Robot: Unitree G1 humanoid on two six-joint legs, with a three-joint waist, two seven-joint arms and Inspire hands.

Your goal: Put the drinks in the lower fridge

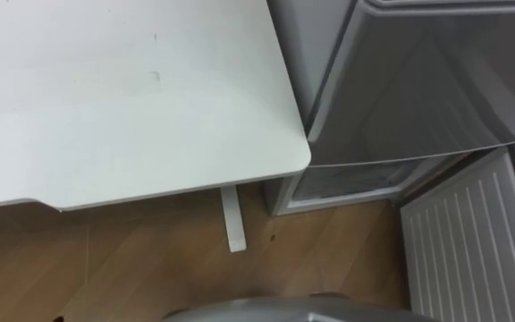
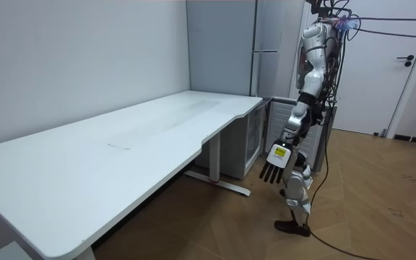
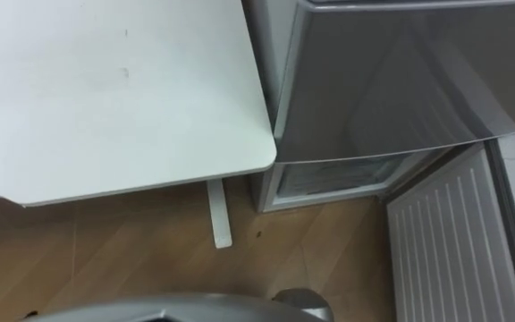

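The grey fridge (image 1: 418, 80) stands to the right of the white table (image 1: 105, 98). Its lower compartment (image 1: 356, 182) is open and shows a pale inside just above the floor. The lower door (image 1: 472, 241) is swung out to the right, its ribbed white inner side facing me. In the room view I stand upright in front of the fridge (image 2: 266, 58), at the table's far corner. My left hand (image 2: 274, 162) hangs at my side with straight fingers pointing down and holds nothing.
The table's rounded corner (image 1: 298, 156) nearly touches the fridge. Its white leg foot (image 1: 232, 224) rests on the wood floor (image 1: 132, 259) in front of me. A closed door (image 2: 410, 65) is in the wall at the room view's right.
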